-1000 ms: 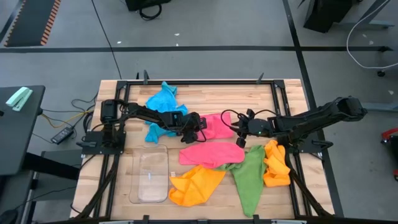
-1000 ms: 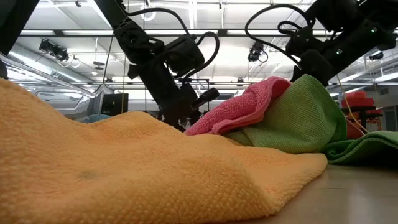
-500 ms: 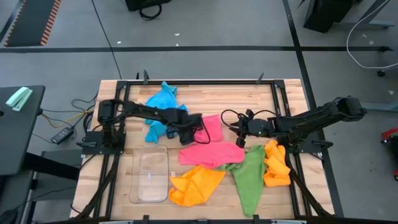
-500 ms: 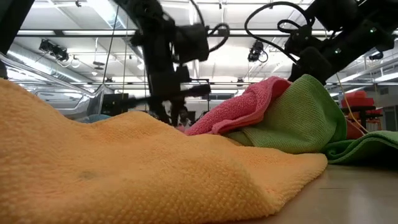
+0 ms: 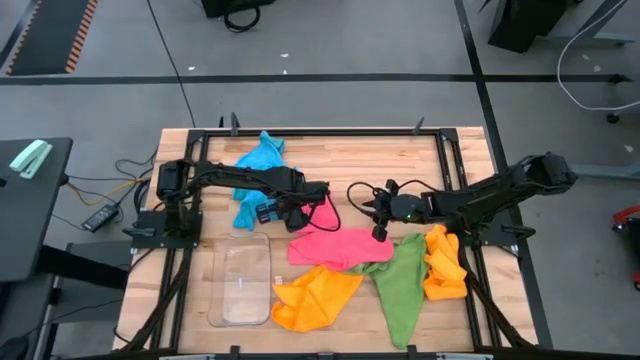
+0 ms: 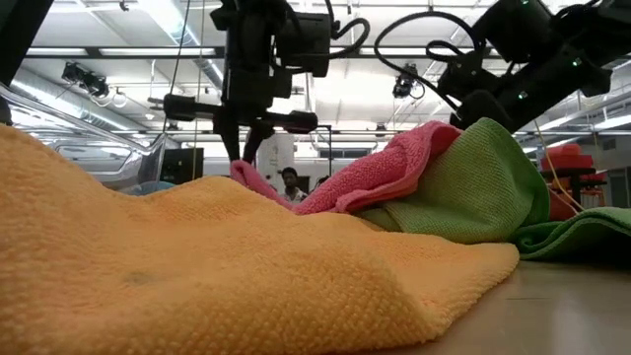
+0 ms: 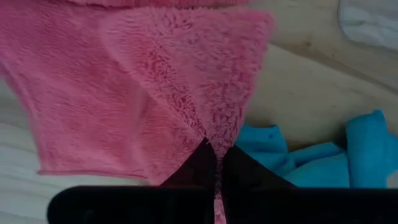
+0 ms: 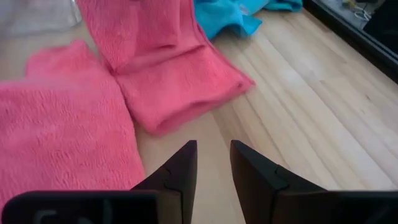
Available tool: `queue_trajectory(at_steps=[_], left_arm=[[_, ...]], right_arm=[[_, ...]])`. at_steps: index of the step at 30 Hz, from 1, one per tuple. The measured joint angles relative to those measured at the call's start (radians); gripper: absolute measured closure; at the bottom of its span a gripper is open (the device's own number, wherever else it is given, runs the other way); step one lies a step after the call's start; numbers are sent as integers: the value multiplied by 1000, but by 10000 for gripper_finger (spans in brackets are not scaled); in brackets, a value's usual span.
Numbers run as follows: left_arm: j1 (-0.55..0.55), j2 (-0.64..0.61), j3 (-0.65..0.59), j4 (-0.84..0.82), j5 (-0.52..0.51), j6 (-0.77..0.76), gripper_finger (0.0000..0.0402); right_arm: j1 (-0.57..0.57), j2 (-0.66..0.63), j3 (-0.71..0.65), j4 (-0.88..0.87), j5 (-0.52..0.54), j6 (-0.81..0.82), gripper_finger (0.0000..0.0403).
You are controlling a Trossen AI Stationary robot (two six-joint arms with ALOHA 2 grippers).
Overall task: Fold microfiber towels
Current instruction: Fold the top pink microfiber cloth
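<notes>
Left pincer (image 7: 214,163) clamped on a fold of the pink towel (image 7: 143,93), raised above the bench (image 5: 340,160) centre; right pincer (image 8: 211,163) slightly parted, empty, just beside that towel.

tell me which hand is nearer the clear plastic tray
Left. The left hand, pinching a pink towel, sits just past the clear plastic tray's far right corner; the right hand is farther right, beyond that towel.
</notes>
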Motion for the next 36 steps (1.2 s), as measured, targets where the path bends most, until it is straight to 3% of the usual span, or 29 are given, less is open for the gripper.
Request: queue_trajectory(at_steps=[17, 36], left_arm=[[-5, 40, 42, 23, 32, 50, 392], [48, 205, 255, -3, 57, 60, 392]], right_arm=[[-22, 1, 2, 31, -6, -44, 297], [-35, 1, 2, 42, -28, -53, 297]])
